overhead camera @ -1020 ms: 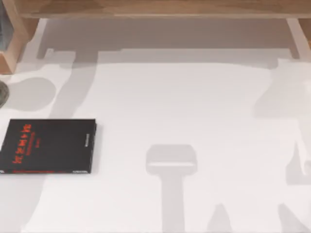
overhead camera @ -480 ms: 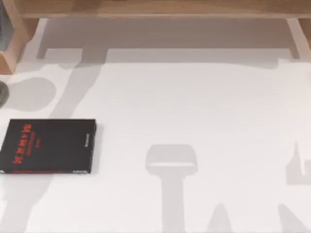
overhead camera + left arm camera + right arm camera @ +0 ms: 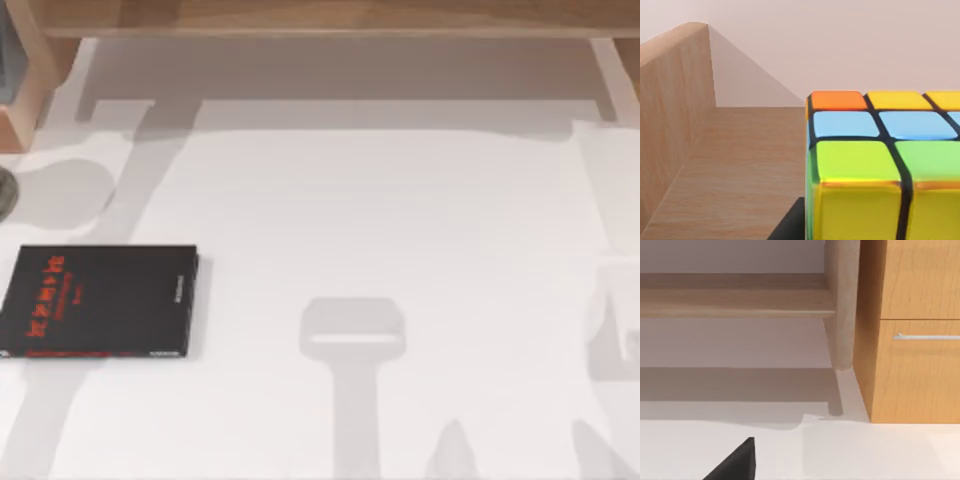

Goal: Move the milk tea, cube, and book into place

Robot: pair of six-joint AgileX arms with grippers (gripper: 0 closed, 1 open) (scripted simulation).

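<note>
White table (image 3: 400,230) is spreading under the top view, with a wooden shelf (image 3: 320,18) running along twelve o'clock. At nine o'clock a black book (image 3: 100,300) with red lettering is lying flat, long axis left to right. The cube (image 3: 885,165) is sitting squarely on a wooden shelf floor (image 3: 740,165) beside a wooden side wall (image 3: 670,115). A wooden drawer front (image 3: 915,330) is facing the right wrist camera. Whether either arm's fingers are released or clenched, I cannot tell.
</note>
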